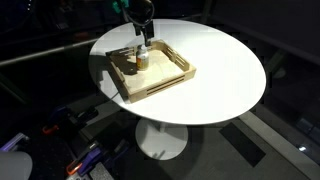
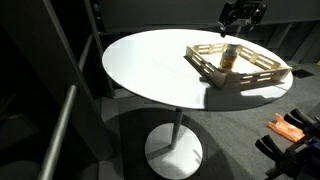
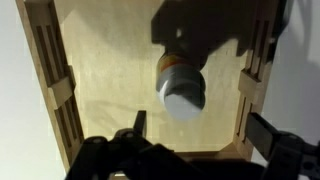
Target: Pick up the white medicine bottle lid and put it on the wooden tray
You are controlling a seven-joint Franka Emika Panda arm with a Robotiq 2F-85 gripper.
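Observation:
The medicine bottle, with a tan-brown body, stands inside the wooden tray and carries the white medicine bottle lid on top. The tray lies on the round white table in both exterior views, with the bottle in it. My gripper is open and empty. It hovers above the bottle in both exterior views, with its fingers apart and not touching the lid.
The round white table stands on a single pedestal. The tray's raised rim with slot handles surrounds the bottle. Dark floor and clutter lie below the table.

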